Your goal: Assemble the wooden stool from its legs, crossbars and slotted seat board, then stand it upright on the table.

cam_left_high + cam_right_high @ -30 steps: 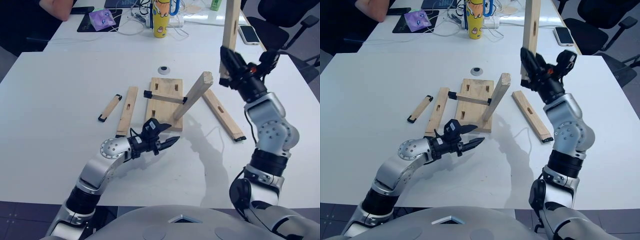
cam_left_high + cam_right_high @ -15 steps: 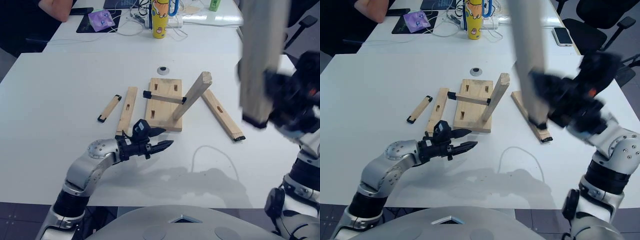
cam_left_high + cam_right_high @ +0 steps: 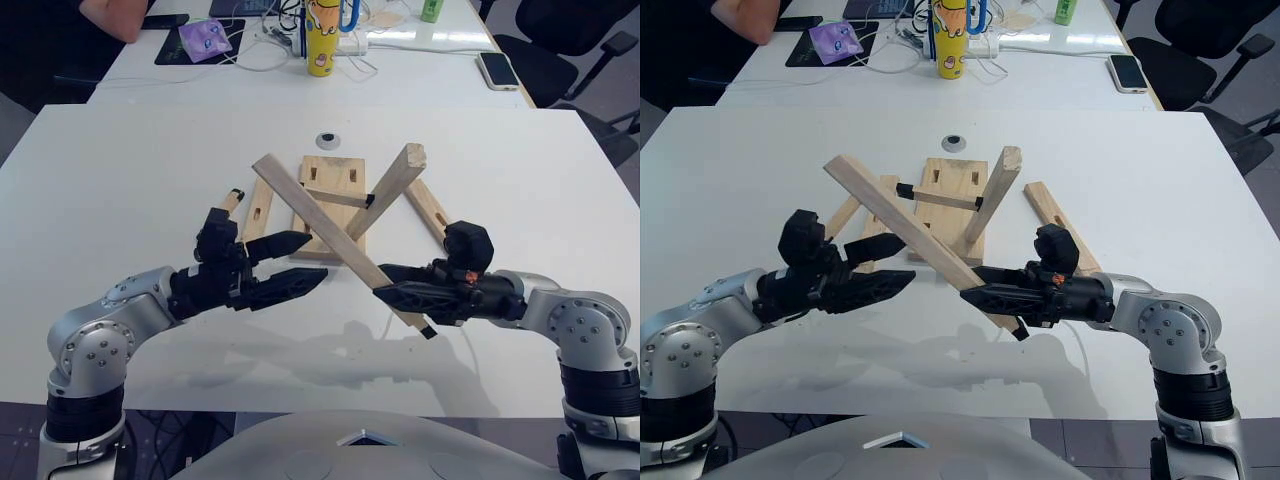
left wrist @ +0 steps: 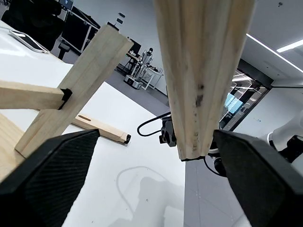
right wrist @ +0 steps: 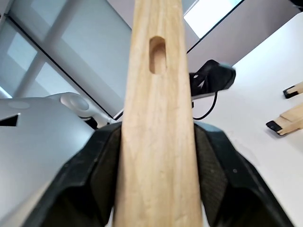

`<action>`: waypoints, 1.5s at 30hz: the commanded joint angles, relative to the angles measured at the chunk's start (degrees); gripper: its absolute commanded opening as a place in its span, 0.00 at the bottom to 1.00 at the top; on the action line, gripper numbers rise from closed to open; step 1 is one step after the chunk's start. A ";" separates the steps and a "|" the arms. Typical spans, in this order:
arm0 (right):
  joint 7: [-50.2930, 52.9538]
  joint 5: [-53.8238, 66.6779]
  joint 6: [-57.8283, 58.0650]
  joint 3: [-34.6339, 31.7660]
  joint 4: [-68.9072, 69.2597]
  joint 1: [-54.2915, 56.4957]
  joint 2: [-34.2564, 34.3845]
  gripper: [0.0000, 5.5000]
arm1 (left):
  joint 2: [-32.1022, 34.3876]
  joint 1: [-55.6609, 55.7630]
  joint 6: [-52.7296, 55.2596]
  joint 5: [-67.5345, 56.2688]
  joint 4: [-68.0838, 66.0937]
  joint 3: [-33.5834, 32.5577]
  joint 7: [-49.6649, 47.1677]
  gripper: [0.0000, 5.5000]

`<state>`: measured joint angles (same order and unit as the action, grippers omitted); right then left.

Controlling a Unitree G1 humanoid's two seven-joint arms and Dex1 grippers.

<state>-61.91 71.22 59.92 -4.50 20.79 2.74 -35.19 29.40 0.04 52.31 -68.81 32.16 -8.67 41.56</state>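
My right gripper [image 3: 382,282] is shut on a long wooden leg [image 3: 330,240], held slanted above the table in front of the slotted seat board [image 3: 322,178]. In the right wrist view the leg [image 5: 158,118], with one slot, sits between the black fingers [image 5: 99,179]. My left gripper [image 3: 316,257] is open, and the leg's far part [image 4: 203,71] lies just ahead of its fingertips. A second leg [image 3: 398,182] stands tilted on the board, joined to a crossbar [image 3: 335,197]. Two more legs [image 3: 430,208] [image 3: 260,210] and a short crossbar [image 3: 230,203] lie flat.
A small black round object [image 3: 327,139] lies behind the board. On the table behind stand a yellow cup [image 3: 320,40], a purple pouch [image 3: 205,40], cables and a phone [image 3: 497,68]. Bare white table [image 3: 120,180] stretches to the left and right.
My right arm swung the leg down from upright at the right to a low slant in front of the board. My left gripper rose, opened wider and came close to the leg.
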 commanded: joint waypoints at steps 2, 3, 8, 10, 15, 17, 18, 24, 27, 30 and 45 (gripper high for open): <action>-3.34 -3.19 -1.32 2.14 -1.61 0.78 -1.04 0.37 | -1.04 1.81 0.77 -8.31 -1.54 -0.72 -4.01 0.97; -3.46 -4.10 -1.65 2.71 -1.72 0.82 -0.91 0.37 | -0.91 2.04 0.92 -10.45 -1.80 -0.87 -4.33 0.97; -5.13 -5.87 -2.46 3.91 -1.48 0.94 -0.91 0.37 | 0.37 3.25 1.36 -14.66 -3.39 -0.68 -6.70 0.97; -5.74 -6.53 -2.80 4.26 -1.15 0.65 -1.28 0.37 | 0.70 3.70 1.51 -15.13 -4.14 -0.47 -7.18 0.97; -6.33 -7.22 -3.33 4.44 -1.14 0.48 -1.34 0.37 | 1.37 3.98 2.16 -15.63 -4.64 0.58 -7.51 0.88; -6.58 -7.42 -3.48 4.62 -0.94 0.44 -1.41 0.37 | 1.44 4.01 2.21 -15.78 -4.77 0.78 -7.57 0.82; -6.59 -7.46 -3.54 4.66 -0.91 0.42 -1.41 0.37 | 1.49 4.05 2.25 -15.99 -4.86 0.84 -7.63 0.80; -6.68 -8.17 -4.04 4.67 -1.11 0.63 -1.55 0.37 | 2.35 4.13 2.83 -16.35 -5.15 1.17 -7.40 0.63; -6.29 -7.93 -4.09 4.30 -1.46 1.04 -1.22 0.37 | 2.90 3.91 3.07 -15.99 -5.20 1.33 -7.06 0.56; -6.50 -7.96 -4.16 4.33 -1.44 1.07 -1.43 0.37 | 2.89 4.26 2.85 -16.17 -5.57 1.20 -7.18 0.47; -3.96 -6.55 -2.71 -0.96 -7.57 1.08 -2.08 0.55 | 6.60 3.45 2.61 -13.33 -7.92 -1.70 -3.76 0.38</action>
<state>-67.61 65.16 58.09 -2.51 15.95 3.73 -36.87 33.64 4.16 55.02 -83.56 25.09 -8.25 36.52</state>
